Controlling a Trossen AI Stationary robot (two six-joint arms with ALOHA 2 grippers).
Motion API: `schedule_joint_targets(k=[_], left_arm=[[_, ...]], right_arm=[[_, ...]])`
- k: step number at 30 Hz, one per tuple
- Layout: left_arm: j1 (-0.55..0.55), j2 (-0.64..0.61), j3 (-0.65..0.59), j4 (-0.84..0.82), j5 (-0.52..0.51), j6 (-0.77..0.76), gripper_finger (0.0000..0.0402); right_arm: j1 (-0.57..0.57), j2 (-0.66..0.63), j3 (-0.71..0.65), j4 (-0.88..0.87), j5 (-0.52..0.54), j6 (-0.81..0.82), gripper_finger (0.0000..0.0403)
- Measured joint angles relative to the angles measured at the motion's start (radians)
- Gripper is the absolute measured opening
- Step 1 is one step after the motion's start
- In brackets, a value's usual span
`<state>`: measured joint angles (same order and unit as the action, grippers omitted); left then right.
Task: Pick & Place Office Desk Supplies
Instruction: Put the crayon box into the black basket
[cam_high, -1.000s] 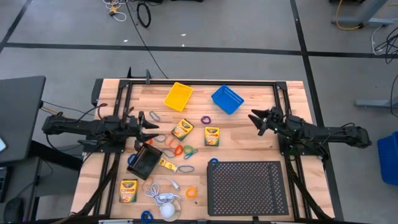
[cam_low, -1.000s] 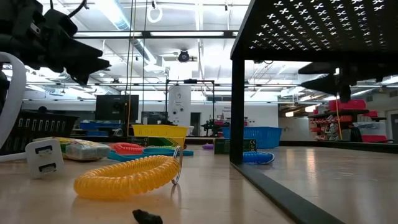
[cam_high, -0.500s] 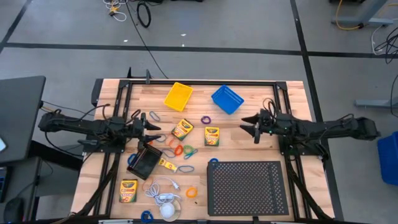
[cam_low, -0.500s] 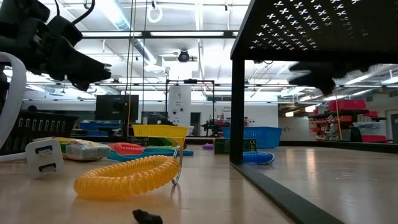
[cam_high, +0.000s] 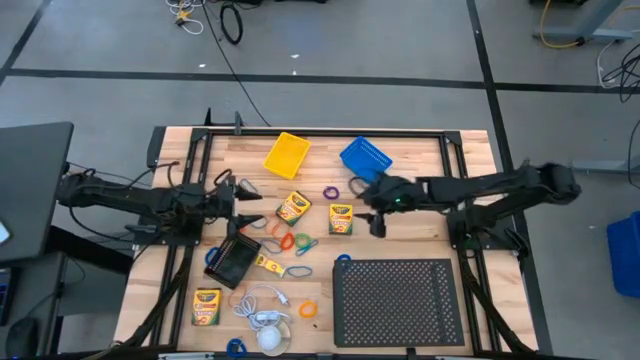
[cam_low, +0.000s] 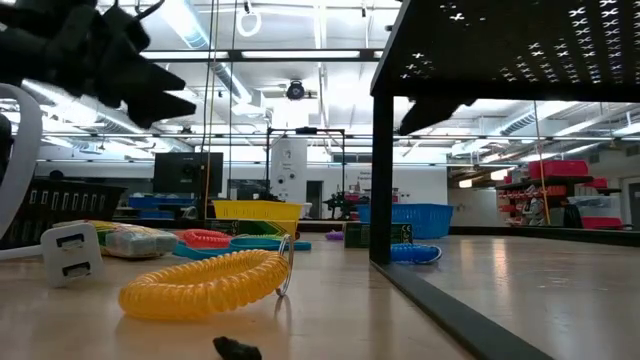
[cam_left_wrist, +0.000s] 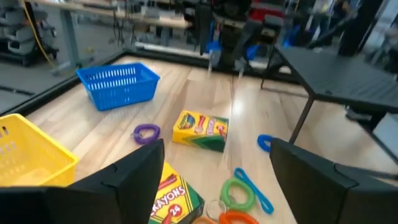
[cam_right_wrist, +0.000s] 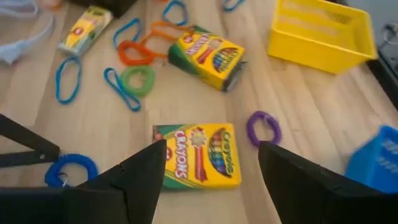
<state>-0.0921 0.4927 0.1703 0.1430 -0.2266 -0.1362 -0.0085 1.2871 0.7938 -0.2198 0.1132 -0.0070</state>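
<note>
Both grippers are open and touch nothing. My right gripper (cam_high: 364, 205) (cam_right_wrist: 211, 147) hovers just right of a yellow-and-green crayon box (cam_high: 341, 218) (cam_right_wrist: 199, 155) that lies flat on the table. A second crayon box (cam_high: 293, 207) (cam_right_wrist: 207, 56) lies to its left, a third (cam_high: 206, 305) near the front-left corner. A purple loop (cam_high: 331, 191) (cam_right_wrist: 263, 127), orange loops (cam_high: 280, 236), a green loop (cam_high: 301, 243) and a blue coil (cam_high: 343, 259) lie around them. My left gripper (cam_high: 248, 199) (cam_left_wrist: 216, 155) waits left of the pile, above the table.
A yellow basket (cam_high: 287, 154) and a blue basket (cam_high: 365, 159) stand at the far edge. A black perforated tray (cam_high: 397, 300) fills the near right. A black box (cam_high: 233, 260), a white charger with cable (cam_high: 262, 318) and an orange coil (cam_high: 307, 310) lie near left.
My right arm has reached well toward the table's left, from near the right edge to a spot beside the middle crayon box, its fingers staying open. Nothing on the table has moved.
</note>
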Motion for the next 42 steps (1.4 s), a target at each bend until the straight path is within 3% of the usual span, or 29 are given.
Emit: schedule_joint_targets(k=[8, 16, 23, 30, 42], left_arm=[[0.000, 0.285, 0.250, -0.288, -0.072, 0.036, 0.0303], [0.002, 0.491, 0.329, -0.303, -0.109, 0.100, 0.0303], [0.002, 0.521, 0.330, -0.303, -0.166, 0.085, 0.0303], [0.002, 0.521, 0.330, -0.298, -0.165, 0.082, 0.0302], [0.002, 0.521, 0.330, -0.289, -0.166, 0.070, 0.0302]], right_arm=[[-0.012, 0.131, 0.152, -0.182, -0.066, -0.058, 0.0265], [-0.117, 0.272, 0.289, -0.319, -0.226, -0.112, 0.0261], [-0.216, 0.441, 0.467, -0.477, -0.368, -0.206, 0.0246], [-0.217, 0.595, 0.616, -0.612, -0.343, -0.284, 0.0245], [-0.238, 0.687, 0.635, -0.638, -0.300, -0.279, 0.0245]])
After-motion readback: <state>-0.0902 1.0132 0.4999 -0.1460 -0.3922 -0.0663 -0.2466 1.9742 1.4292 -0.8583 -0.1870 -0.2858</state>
